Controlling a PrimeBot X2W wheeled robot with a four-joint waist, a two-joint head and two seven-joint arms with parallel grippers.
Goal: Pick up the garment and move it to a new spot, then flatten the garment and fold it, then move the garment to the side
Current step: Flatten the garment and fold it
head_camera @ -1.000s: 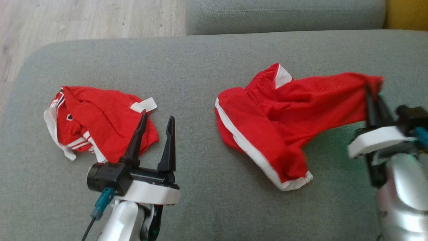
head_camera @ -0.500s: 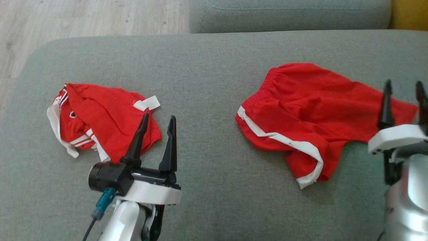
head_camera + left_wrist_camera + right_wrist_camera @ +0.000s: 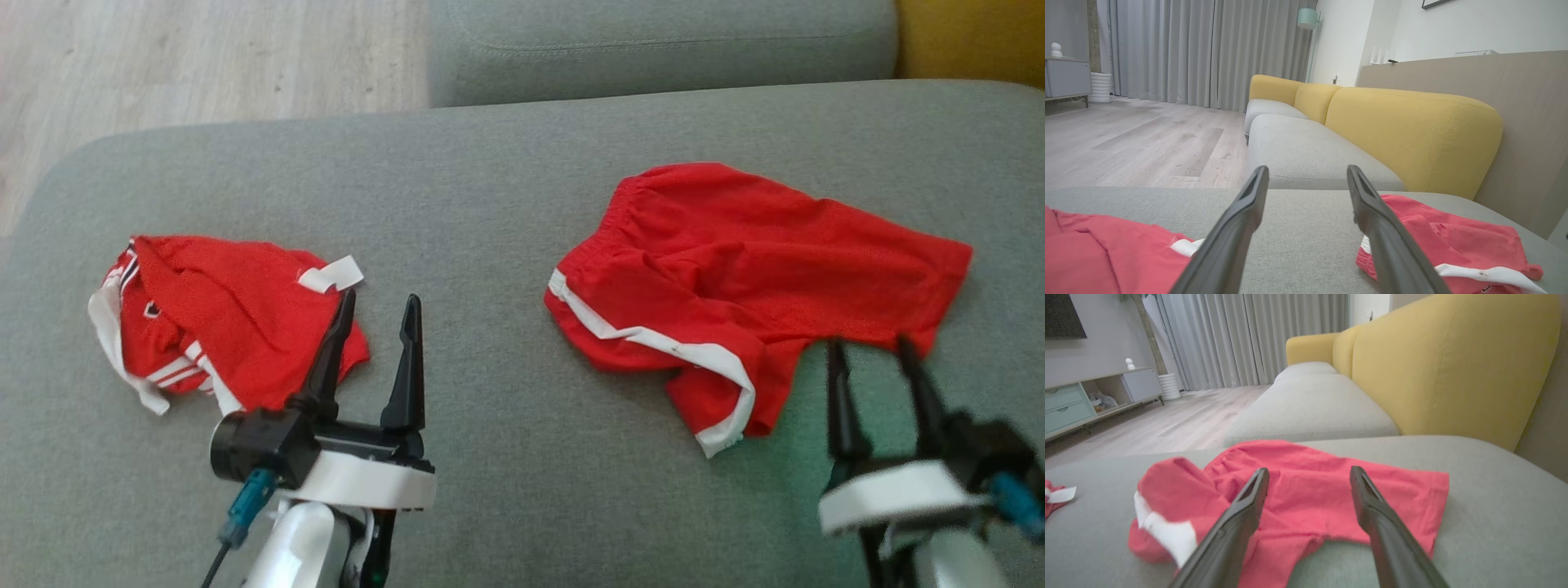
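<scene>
Red shorts with white trim [image 3: 735,269] lie rumpled on the grey sofa seat [image 3: 490,204], right of centre; they also show in the right wrist view [image 3: 1306,486] and the left wrist view [image 3: 1453,241]. My right gripper [image 3: 872,347] stands open just in front of the shorts' near edge, holding nothing, its fingers [image 3: 1241,514] pointing over the cloth. My left gripper [image 3: 380,298] is open and empty, at the right edge of a crumpled red shirt with white stripes [image 3: 220,318].
The seat's left edge drops to a wooden floor [image 3: 204,57]. Another grey seat cushion [image 3: 653,37] lies beyond, with a yellow backrest [image 3: 1412,130] along the right. Bare grey seat spreads between the two garments and in front of them.
My right gripper let go of the shorts, opened, and drew back toward me; the shorts dropped flat on the seat. The camera shifted slightly. The left gripper stayed put.
</scene>
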